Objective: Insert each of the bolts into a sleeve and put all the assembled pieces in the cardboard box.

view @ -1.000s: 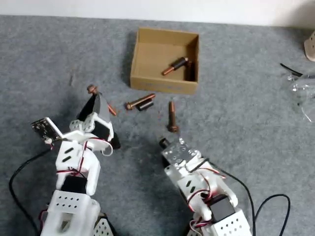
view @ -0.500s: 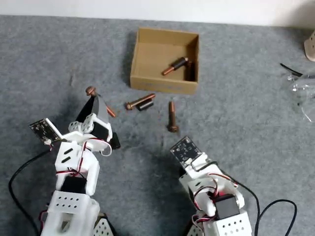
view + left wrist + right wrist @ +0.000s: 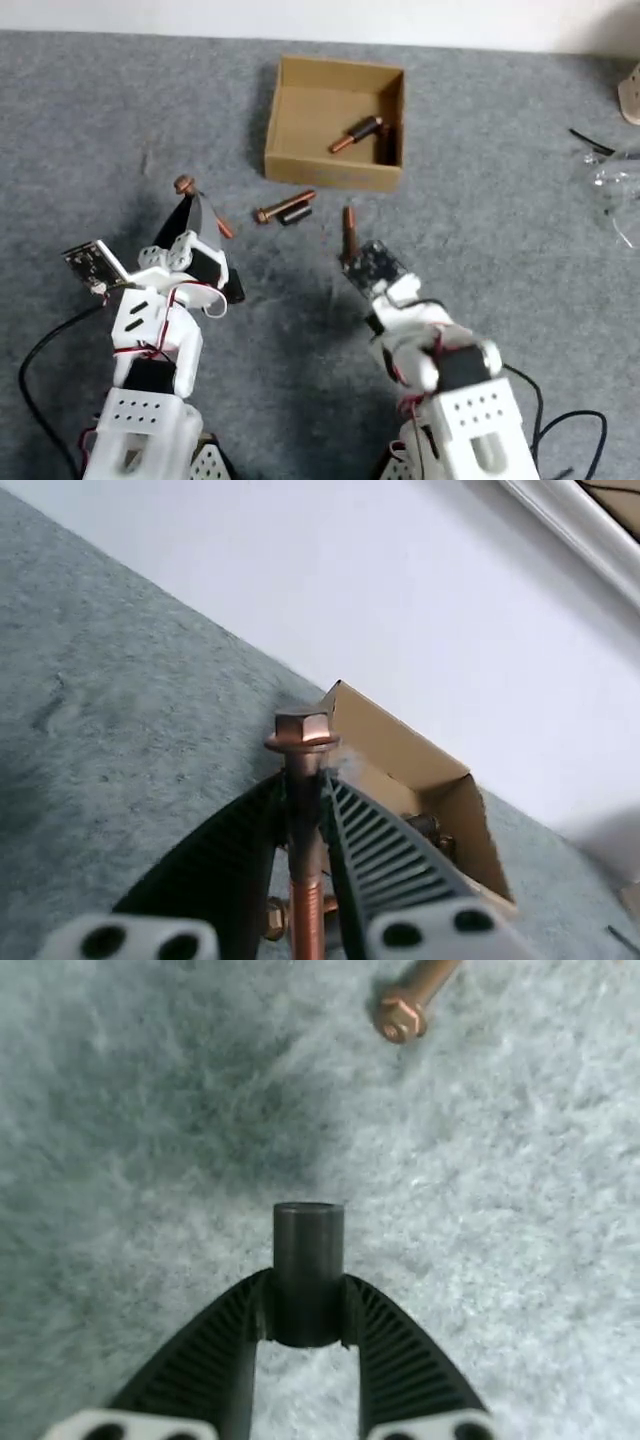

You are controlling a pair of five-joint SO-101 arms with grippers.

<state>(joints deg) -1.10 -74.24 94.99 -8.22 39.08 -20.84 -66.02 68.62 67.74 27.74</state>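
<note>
My left gripper [image 3: 305, 780] is shut on a copper bolt [image 3: 302, 742], its hex head sticking out past the fingertips; in the high view this bolt [image 3: 186, 185] is held above the carpet at the left. My right gripper [image 3: 308, 1285] is shut on a black sleeve [image 3: 308, 1260], open end forward, just short of a loose bolt [image 3: 402, 1012]. That bolt [image 3: 348, 228] lies in front of the right arm's wrist [image 3: 372, 272]. The cardboard box [image 3: 330, 175] holds one bolt-in-sleeve piece [image 3: 358, 133]. Another bolt with a sleeve [image 3: 283, 211] lies before the box.
Grey carpet covers the table. A clear plastic item with a black cable [image 3: 605, 170] lies at the right edge. The white wall [image 3: 300, 570] rises behind the box [image 3: 400, 765]. Both arms' cables trail at the near edge.
The right arm's wrist drew back, then moved forward toward the loose bolt with the sleeve in its gripper. The left arm with its bolt stayed put.
</note>
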